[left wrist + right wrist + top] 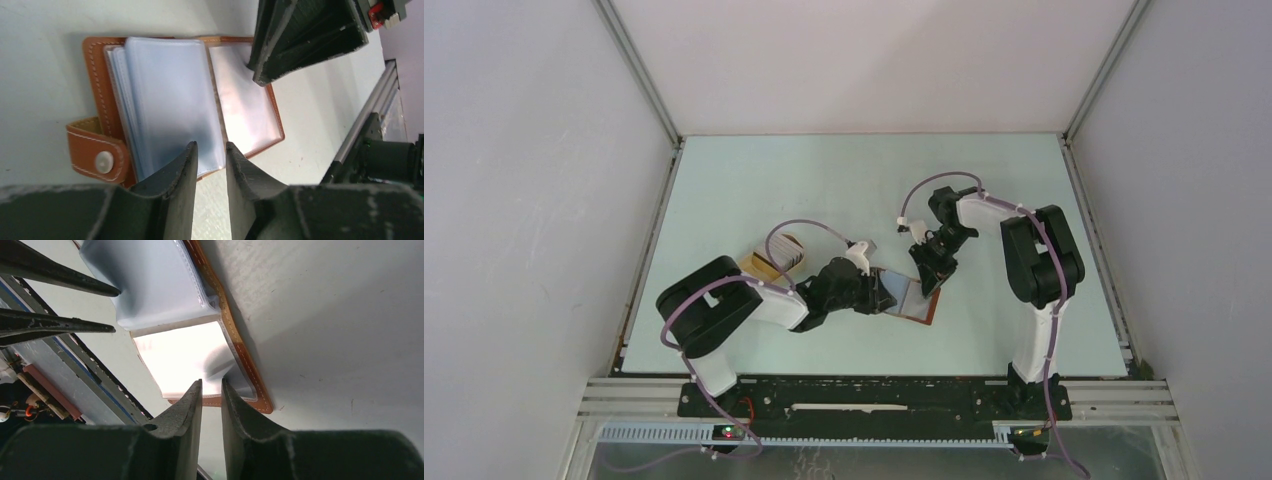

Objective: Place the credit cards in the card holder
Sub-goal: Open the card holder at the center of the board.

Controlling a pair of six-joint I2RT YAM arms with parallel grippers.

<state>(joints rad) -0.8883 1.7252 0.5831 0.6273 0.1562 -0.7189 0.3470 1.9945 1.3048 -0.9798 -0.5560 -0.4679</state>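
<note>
The reddish-brown card holder (921, 303) lies open on the table, bluish clear pockets (170, 100) fanned up and its strap tab with snap (100, 160) at the left. My left gripper (211, 147) hovers at the pockets' near edge, its jaws a narrow gap apart with nothing between them. From the other side, my right gripper (211, 382) sits over the far leaf (185, 360), also narrowly open, with a pocket corner curling towards its tips. The credit cards (788, 250) stand edge-on behind the left arm.
A tan oval tray (759, 263) holds the cards at mid-left of the table. White walls close in on both sides, and a metal rail (874, 385) runs along the near edge. The two grippers are close together over the holder.
</note>
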